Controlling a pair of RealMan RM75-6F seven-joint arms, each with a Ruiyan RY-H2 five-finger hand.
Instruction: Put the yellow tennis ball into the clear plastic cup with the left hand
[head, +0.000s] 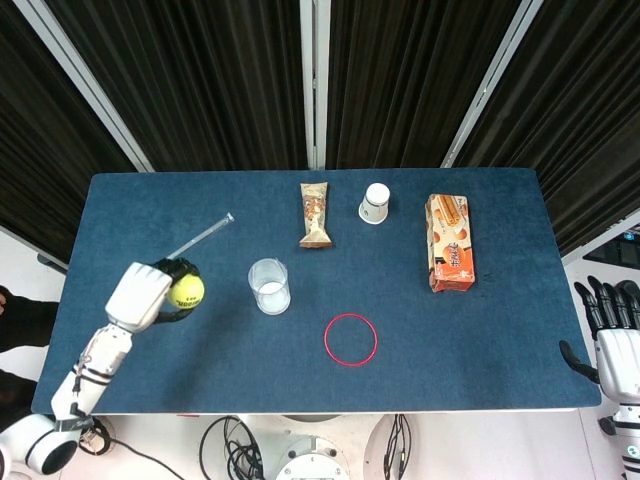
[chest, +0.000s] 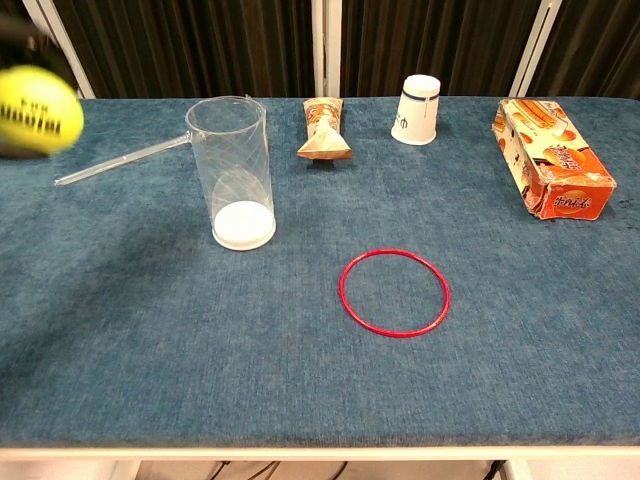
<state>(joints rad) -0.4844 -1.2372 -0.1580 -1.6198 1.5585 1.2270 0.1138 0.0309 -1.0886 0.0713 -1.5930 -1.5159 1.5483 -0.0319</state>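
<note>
2 cups (head: 269, 286) (head: 374, 203), 1 ball (head: 186, 291), 1 ring (head: 350, 339), 2 snack pkgs (head: 315, 214) (head: 449, 256).

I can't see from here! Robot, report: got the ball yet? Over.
Left hand holds ball, lifted off table. Right hand idle at table's right edge, fingers spread. Cup upright, right of ball. Nothing between them.

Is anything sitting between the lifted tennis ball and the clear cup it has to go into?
Nothing visible does. The left hand holds the tennis ball above the table, left of the clear cup, and only bare blue cloth lies between them. The thin clear stick lies farther back, off that line.
</note>
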